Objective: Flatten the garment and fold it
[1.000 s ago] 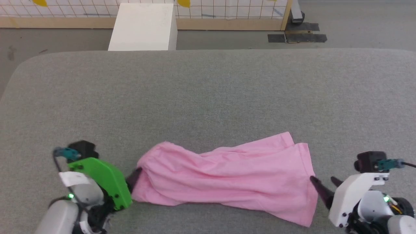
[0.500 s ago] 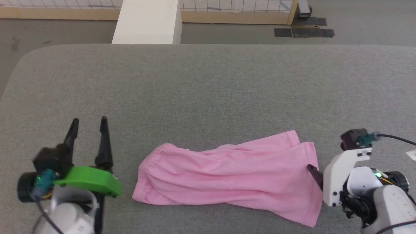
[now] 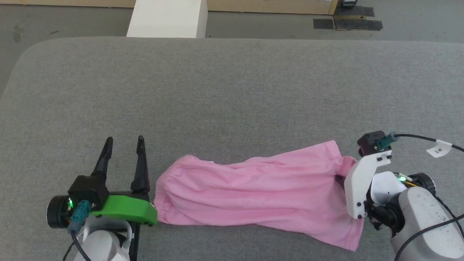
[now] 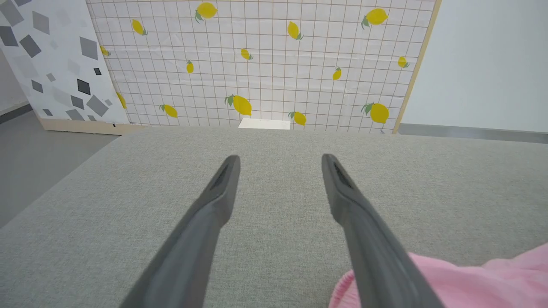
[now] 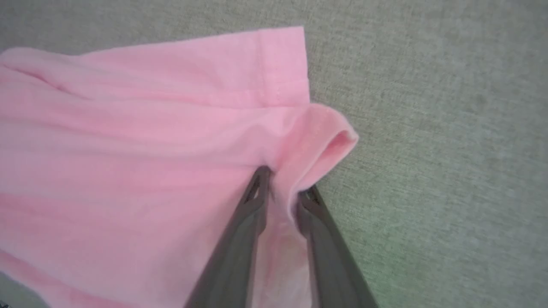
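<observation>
The light pink garment (image 3: 253,190) lies stretched sideways on the grey table (image 3: 232,94), its gathered elastic hem toward the left. In the right wrist view my right gripper (image 5: 284,186) is shut on a bunched fold of the garment (image 5: 141,141) at its right edge, the cloth puckered up between the fingers. In the head view one of that gripper's tips shows on the cloth just left of its white mount. My left gripper (image 3: 124,142) stands open just left of the elastic hem, its fingers pointing away over bare table. The left wrist view shows the same open gripper (image 4: 279,160) with a pink edge of the garment (image 4: 471,280) at the lower right.
A white box (image 3: 167,18) stands on the floor beyond the table's far edge. A lemon-patterned grid panel (image 4: 265,64) rises behind the table in the left wrist view. Black tape patches (image 3: 348,23) mark the floor at the far right.
My left gripper moved away from the elastic hem, swung out and now stands open beside it. My right gripper moved down and closed on the garment's right edge. The camera tilted down.
</observation>
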Controlling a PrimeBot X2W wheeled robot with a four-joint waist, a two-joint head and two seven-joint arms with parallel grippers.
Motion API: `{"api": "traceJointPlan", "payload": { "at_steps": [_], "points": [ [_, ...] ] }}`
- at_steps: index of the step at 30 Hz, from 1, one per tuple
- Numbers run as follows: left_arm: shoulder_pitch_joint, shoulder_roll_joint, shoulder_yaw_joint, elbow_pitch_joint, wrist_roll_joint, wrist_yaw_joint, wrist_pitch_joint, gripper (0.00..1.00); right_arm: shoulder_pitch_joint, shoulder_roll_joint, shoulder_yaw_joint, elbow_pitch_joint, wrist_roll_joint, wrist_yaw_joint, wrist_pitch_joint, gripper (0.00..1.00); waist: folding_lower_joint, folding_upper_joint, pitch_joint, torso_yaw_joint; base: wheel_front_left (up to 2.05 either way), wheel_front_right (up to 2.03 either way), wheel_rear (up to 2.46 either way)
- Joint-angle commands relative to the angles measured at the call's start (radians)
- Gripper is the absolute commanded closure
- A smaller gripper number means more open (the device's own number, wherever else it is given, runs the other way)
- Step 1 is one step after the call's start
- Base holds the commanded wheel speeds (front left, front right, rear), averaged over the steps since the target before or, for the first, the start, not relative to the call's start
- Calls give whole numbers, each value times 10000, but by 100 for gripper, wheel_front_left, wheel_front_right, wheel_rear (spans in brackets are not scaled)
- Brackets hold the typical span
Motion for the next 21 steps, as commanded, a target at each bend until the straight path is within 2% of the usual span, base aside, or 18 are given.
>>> {"api": "traceJointPlan", "payload": {
  "at_steps": [1, 5, 10, 14, 17, 21],
  "points": [
    [-203, -55, 114, -8, 86, -66, -72, 0, 91, -49, -15, 286, 155, -13, -17, 100, 0, 0, 2, -48, 0, 0, 0],
    [-139, -111, 369, -119, 184, -83, -75, 0, 108, -650, -634, 374, 307, -13, -75, 100, 0, 0, -45, -146, 0, 0, 0],
    [9, -197, 573, -244, 260, -156, -76, 0, 178, -1578, -1982, 595, 163, -13, 6, 100, 0, 0, -65, -230, 0, 0, 0],
    [28, -288, 617, -235, 277, -248, -77, 0, 152, -1889, -2901, 827, -193, -13, 103, 100, 0, 0, -54, -262, 0, 0, 0],
    [49, -363, 647, -194, 277, -296, -77, 0, 130, -1958, -3090, 774, -409, -13, 305, 100, 0, 0, -106, -302, 0, 0, 0],
    [104, -441, 685, -157, 286, -350, -77, 0, 309, -2152, -2595, -25, -376, -13, 1007, 100, 0, 0, -281, -344, 0, 0, 0]
  ]
}}
